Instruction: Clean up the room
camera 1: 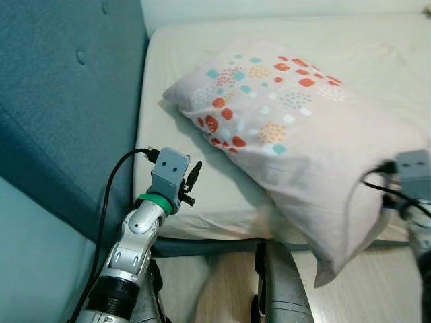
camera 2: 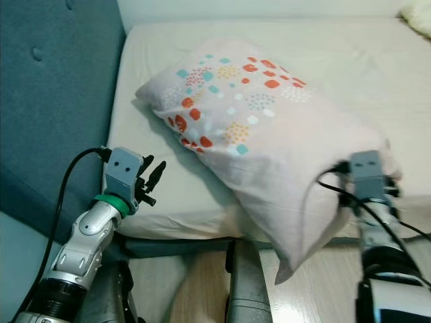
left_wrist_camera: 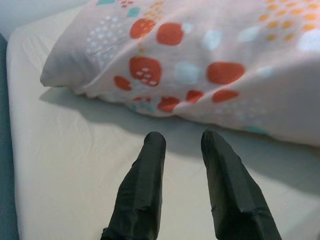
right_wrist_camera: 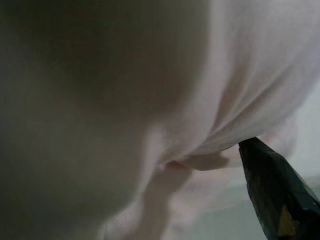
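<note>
Left eye view: a pale pink pillow with orange and teal dots (camera 1: 289, 128) lies slantwise on the cream sheeted mattress (camera 1: 182, 168), its near right corner drooping past the mattress edge over the wooden floor (camera 1: 222, 282). A teal padded headboard (camera 1: 67, 101) borders the left.

Right eye view: bare sheet stretches far right.

Left wrist view: the left gripper (left_wrist_camera: 182, 142), fingers slightly parted and empty, hovers just short of the pillow's near edge.

Right wrist view: the right gripper (right_wrist_camera: 250, 150) is open against pillow fabric

Spotted pillow (camera 1: 289, 128) (overhanging) on bed (camera 1: 202, 195)
</note>
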### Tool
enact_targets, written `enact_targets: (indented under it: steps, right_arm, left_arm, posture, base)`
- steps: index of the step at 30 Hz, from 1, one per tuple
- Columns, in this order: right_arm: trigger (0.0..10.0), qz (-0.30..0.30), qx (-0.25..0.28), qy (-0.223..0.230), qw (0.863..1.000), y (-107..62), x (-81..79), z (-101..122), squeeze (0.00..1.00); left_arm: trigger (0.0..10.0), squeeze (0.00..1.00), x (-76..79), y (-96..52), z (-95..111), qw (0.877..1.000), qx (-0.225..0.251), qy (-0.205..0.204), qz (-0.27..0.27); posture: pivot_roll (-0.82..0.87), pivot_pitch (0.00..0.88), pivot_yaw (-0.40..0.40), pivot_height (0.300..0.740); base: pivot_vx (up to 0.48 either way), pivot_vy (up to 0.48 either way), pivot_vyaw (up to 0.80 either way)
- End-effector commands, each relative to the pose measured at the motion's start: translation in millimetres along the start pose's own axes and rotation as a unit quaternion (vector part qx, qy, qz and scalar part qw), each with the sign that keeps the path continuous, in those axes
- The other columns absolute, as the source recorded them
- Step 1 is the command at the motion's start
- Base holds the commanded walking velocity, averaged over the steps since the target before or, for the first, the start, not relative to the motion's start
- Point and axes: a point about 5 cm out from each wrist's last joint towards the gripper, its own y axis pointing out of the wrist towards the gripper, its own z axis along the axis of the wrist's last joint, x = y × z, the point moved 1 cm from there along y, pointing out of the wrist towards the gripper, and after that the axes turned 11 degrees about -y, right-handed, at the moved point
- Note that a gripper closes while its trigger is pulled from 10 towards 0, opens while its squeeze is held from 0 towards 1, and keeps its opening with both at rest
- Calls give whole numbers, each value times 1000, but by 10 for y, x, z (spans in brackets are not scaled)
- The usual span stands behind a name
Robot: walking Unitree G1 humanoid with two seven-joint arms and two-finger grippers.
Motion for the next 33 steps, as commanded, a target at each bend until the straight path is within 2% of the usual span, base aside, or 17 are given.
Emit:
enact_targets:
  steps: [1, 3, 4, 6, 7, 9, 11, 12, 18, 19, 20, 21, 24, 26, 30, 32, 33]
  right_arm:
    - [10000, 60, 4, -12, 998, 6, -236, 22, 0]
    - [10000, 141, 26, -20, 989, 11, -518, 148, 0]
    - [10000, 141, 26, -20, 989, 11, -518, 148, 0]
    - [10000, 282, 89, -7, 955, -62, -936, 400, 0]
    - [10000, 282, 89, -7, 955, -62, -936, 400, 0]
    - [10000, 398, 169, 13, 902, -197, -1234, 699, 0]
    - [10000, 456, 221, 34, 861, -297, -1372, 932, 0]
    - [10000, 456, 221, 34, 861, -297, -1372, 932, 0]
    - [10000, 516, 318, 176, 776, -499, -1666, 1752, 0]
    - [10000, 516, 318, 176, 776, -499, -1666, 1752, 0]
    - [10000, 523, 331, 203, 758, -548, -1718, 1910, 0]
    - [10000, 523, 331, 203, 758, -548, -1718, 1910, 0]
    - [10000, 540, 393, 283, 689, -738, -1756, 2411, 0]
    - [10000, 551, 434, 333, 630, -860, -1656, 2695, 0]
    - [10000, 555, 452, 298, 631, -916, -1658, 2751, 0]
    - [10000, 580, 395, 242, 670, -858, -1884, 2323, 0]
    - [10000, 580, 395, 242, 670, -858, -1884, 2323, 0]
  left_arm:
    - [10000, 0, -3, -27, -30, 1000, -8, -1, 1]
    - [10000, 0, -7, -30, -24, 1000, -9, 0, 2]
    - [10000, 0, -7, -30, -24, 1000, -9, 0, 2]
    - [10000, 0, -14, -33, -16, 1000, -9, 1, 3]
    - [10000, 0, -14, -33, -16, 1000, -9, 1, 3]
    - [10000, 0, -20, -36, -13, 1000, -9, 2, 4]
    - [10000, 0, -28, -29, 1, 1000, -7, 2, 6]
    - [10000, 0, -28, -29, 1, 1000, -7, 2, 6]
    - [10000, 0, -242, 92, 414, 996, 64, 0, 58]
    - [10000, 0, -242, 92, 414, 996, 64, 0, 58]
    - [10000, 0, -302, 115, 539, 994, 83, 0, 70]
    - [10000, 0, -302, 115, 539, 994, 83, 0, 70]
    - [10000, 0, -473, 158, 958, 984, 145, -1, 100]
    - [10000, 0, -565, 159, 1218, 976, 183, -15, 116]
    - [10000, 0, -589, 145, 1336, 974, 196, -5, 111]
    - [10000, 0, -542, 100, 1139, 983, 159, 13, 87]
    - [10000, 0, -542, 100, 1139, 983, 159, 13, 87]
  posture:
    - [-12, 18, 61, 510]
    - [-7, 19, 60, 510]
    - [-7, 19, 60, 510]
    - [-7, 17, 61, 510]
    - [-7, 17, 61, 510]
    - [-11, 14, 63, 510]
    - [-16, 12, 65, 510]
    - [-16, 12, 65, 510]
    - [-7, 1, 66, 510]
    - [-7, 1, 66, 510]
    - [-1, 0, 66, 510]
    - [-1, 0, 66, 510]
    - [6, 0, 69, 510]
    - [6, 0, 68, 510]
    - [8, 0, 64, 510]
    - [8, 6, 53, 510]
    - [8, 6, 53, 510]
  base:
    - [0, 0, 0]
    - [0, 0, 0]
    - [0, 0, 0]
    - [0, 0, 0]
    - [0, 0, 0]
    - [0, 0, 0]
    - [0, 0, 0]
    - [0, 0, 0]
    - [0, 0, 0]
    - [0, 0, 0]
    - [0, 0, 0]
    - [0, 0, 0]
    - [0, 0, 0]
    - [0, 0, 0]
    - [0, 0, 0]
    - [0, 0, 0]
    - [0, 0, 0]
